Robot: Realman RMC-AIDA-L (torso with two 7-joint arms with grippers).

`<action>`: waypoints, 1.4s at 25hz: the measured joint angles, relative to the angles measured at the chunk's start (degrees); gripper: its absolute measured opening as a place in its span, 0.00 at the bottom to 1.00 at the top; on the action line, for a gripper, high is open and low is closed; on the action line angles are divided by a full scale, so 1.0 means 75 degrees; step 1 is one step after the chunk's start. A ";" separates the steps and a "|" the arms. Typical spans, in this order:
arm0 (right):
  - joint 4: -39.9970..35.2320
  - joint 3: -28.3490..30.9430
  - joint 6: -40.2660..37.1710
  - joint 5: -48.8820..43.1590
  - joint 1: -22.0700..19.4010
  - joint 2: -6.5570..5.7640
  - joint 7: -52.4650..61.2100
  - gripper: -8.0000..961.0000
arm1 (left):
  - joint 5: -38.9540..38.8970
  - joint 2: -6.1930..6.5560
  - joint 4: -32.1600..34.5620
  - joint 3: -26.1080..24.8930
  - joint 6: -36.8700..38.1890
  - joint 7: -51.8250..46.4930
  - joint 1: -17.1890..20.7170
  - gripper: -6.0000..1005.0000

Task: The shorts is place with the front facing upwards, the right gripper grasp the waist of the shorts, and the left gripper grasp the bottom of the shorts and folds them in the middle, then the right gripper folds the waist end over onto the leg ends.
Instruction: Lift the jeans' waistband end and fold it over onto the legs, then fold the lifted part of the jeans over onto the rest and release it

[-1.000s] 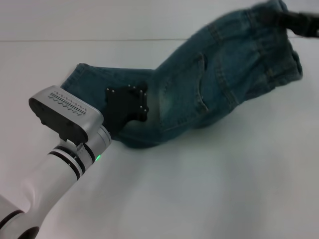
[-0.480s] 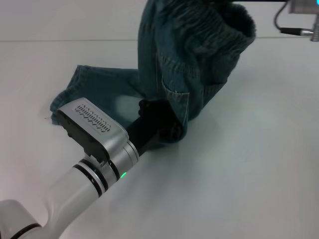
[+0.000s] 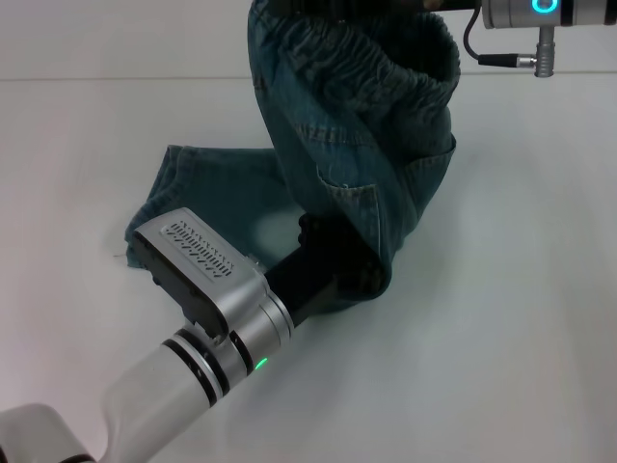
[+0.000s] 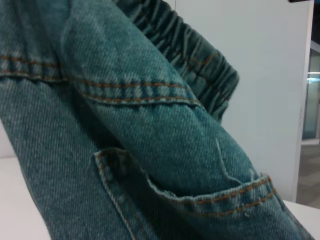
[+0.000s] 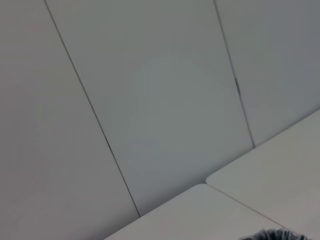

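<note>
The blue denim shorts point(image 3: 357, 125) hang by the elastic waist point(image 3: 386, 53), which is lifted high over the table. My right gripper point(image 3: 366, 6) is shut on that waist at the head view's upper edge, mostly cut off. One leg end point(image 3: 207, 183) lies flat on the table to the left. My left gripper point(image 3: 333, 262), black, is pushed against the low fold of the shorts, its tips buried in denim. The left wrist view is filled by the shorts point(image 4: 150, 150), with a pocket and the waistband point(image 4: 200, 55).
The white table point(image 3: 482, 338) spreads around the shorts. My silver left forearm point(image 3: 207, 289) crosses the near left. The right arm's wrist and cable point(image 3: 525, 19) sit at the upper right. The right wrist view shows wall panels point(image 5: 165, 100) and a table corner point(image 5: 270, 185).
The right gripper carried the waist up and leftward, from the far right to above the middle. The left gripper shifted right and nearer. The leg end slid slightly right.
</note>
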 joint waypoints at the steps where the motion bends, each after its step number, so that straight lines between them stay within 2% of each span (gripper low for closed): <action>1: 0.0040 -0.0021 0.0022 0.0004 0.0024 0.0000 -0.0003 0.07 | 0.0020 0.0000 -0.0031 -0.0001 0.0022 -0.0027 0.0016 0.01; 6: 0.0529 -0.0216 0.0238 0.0014 0.0224 0.0000 -0.0093 0.07 | 0.0216 0.0000 0.0033 -0.0190 0.0269 -0.0120 0.0359 0.01; 9: 0.0811 -0.0429 0.0406 0.0058 0.0273 0.0005 -0.0202 0.07 | 0.0221 -0.0001 0.0270 -0.0623 0.0616 -0.0110 0.0875 0.01; 14: 0.1099 -0.0764 0.0716 0.0217 0.0332 0.0005 -0.0311 0.07 | 0.0191 0.0020 0.0579 -0.0934 0.0744 -0.0133 0.1409 0.01; 18: 0.1456 -0.1018 0.0818 0.0291 0.0520 -0.0001 -0.0625 0.07 | 0.0137 0.0008 0.0658 -0.1553 0.0914 -0.0119 0.1977 0.01; 22: 0.2295 -0.1428 0.1043 0.0124 0.1135 -0.0008 -0.0985 0.07 | 0.0157 0.0003 0.0731 -0.2213 0.1479 -0.0109 0.2615 0.01; 25: 0.2828 -0.1728 0.1481 -0.0189 0.1629 0.0016 -0.0873 0.07 | 0.0191 0.0023 0.0792 -0.2388 0.1757 -0.0145 0.2821 0.01; 30: 0.2779 -0.1929 0.1873 -0.0261 0.1689 0.0031 -0.0719 0.08 | 0.0171 0.0030 0.0806 -0.2424 0.2074 -0.0133 0.2944 0.01; 35: 0.2673 -0.1892 0.1697 -0.0255 0.1589 -0.0028 -0.0708 0.26 | 0.0143 0.0025 0.0842 -0.2471 0.2261 -0.0130 0.2978 0.01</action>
